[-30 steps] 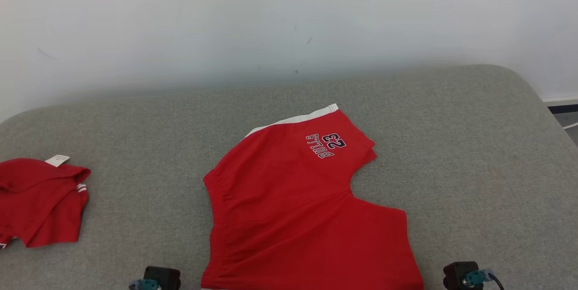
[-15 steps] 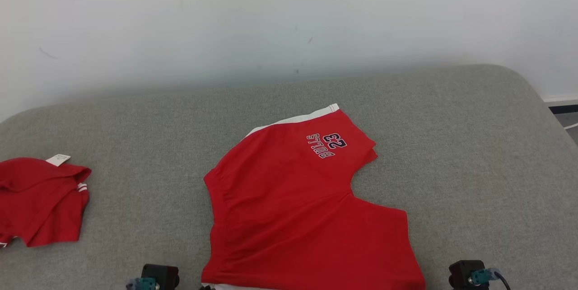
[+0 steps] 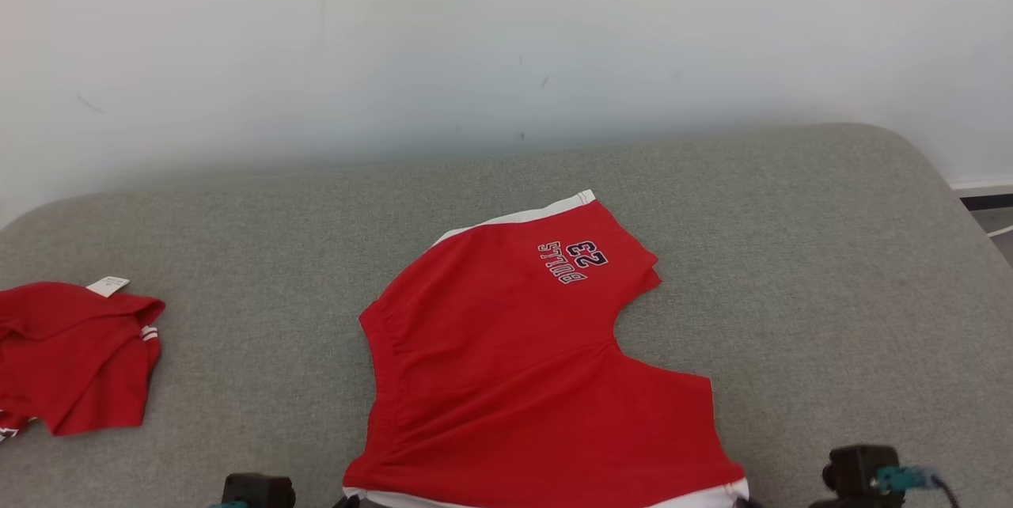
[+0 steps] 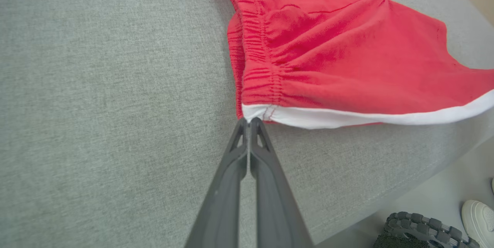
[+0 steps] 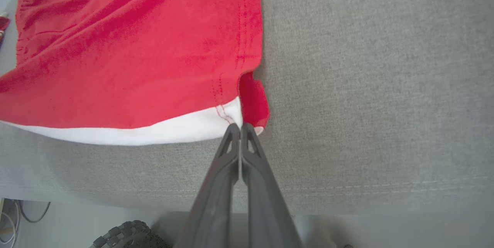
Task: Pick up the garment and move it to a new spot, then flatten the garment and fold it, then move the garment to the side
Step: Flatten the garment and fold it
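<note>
The garment (image 3: pixel 506 365) is a pair of red shorts with a white side stripe and a "BULLS 23" print, lying spread on the grey padded surface (image 3: pixel 791 294). Its near edge with the white stripe (image 3: pixel 546 498) is raised a little. In the left wrist view my left gripper (image 4: pixel 249 121) is shut on the garment's (image 4: pixel 328 58) white-striped corner by the gathered waistband. In the right wrist view my right gripper (image 5: pixel 240 126) is shut on the garment's (image 5: pixel 135 55) other near corner, at the stitched leg hem. Both wrists show at the bottom of the head view.
A second red garment (image 3: pixel 71 354) with a white tag lies crumpled at the surface's left edge. A pale wall rises behind. The surface's front edge drops to the floor, where a ribbed dark wheel (image 4: pixel 417 228) and a white shoe (image 4: pixel 478 221) show.
My right gripper has shut on the hem corner. The garment's near edge has lifted, showing its white stripe. The head camera has tilted slightly, and my right wrist sits further right.
</note>
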`<state>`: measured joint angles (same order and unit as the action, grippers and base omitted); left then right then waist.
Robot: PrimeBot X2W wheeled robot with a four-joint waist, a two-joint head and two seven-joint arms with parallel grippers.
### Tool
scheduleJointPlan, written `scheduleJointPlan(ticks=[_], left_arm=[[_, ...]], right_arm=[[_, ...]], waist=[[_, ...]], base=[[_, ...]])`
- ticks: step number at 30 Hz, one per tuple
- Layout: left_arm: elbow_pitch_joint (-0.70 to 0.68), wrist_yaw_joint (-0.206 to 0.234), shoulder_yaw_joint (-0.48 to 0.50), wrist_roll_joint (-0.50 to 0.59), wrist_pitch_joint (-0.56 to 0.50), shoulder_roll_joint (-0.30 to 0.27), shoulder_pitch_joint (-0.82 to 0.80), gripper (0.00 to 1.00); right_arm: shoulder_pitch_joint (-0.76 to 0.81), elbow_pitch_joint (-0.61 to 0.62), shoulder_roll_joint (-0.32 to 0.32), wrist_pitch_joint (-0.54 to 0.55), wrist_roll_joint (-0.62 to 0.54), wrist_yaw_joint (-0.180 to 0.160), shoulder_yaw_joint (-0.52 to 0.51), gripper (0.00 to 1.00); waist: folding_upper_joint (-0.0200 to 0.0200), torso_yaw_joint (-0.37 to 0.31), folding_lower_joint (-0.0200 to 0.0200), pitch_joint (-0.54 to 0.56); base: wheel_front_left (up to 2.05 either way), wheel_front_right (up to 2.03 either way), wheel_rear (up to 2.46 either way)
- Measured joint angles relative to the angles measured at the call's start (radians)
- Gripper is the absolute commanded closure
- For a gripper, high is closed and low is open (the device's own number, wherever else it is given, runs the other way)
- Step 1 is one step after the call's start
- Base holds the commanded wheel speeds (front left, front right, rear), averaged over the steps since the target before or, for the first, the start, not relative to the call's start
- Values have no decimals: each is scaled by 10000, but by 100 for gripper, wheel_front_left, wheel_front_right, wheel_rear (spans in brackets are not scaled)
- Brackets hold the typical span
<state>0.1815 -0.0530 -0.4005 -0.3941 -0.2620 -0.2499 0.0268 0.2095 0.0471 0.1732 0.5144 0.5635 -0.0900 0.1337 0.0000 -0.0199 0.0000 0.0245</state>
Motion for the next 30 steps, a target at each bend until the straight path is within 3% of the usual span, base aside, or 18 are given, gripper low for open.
scheduleJointPlan(ticks=[5,12,19,30], left_arm=[[-291,13,-107,52,-31,186,-204,100],[-433,368,-171,203,-236,598,-1082,100],[-337,792,-105,523,-401,1020,-2097,100],[514,1317,-17,779,-539,1774,-4158,100]], right_arm=[[-834,510,253,119,272,209,-242,100],[-2446,610,504,598,497,441,-332,100],[-4003,33,581,938,602,460,-433,100],[-6866,-1988,608,1026,512,374,-548,100]], waist=[[0,20,0,24],[0,122,1,-140],[0,276,1,-538],[1,751,2,-1607]], base=[[0,0,0],[0,0,0],[0,0,0],[0,0,0]])
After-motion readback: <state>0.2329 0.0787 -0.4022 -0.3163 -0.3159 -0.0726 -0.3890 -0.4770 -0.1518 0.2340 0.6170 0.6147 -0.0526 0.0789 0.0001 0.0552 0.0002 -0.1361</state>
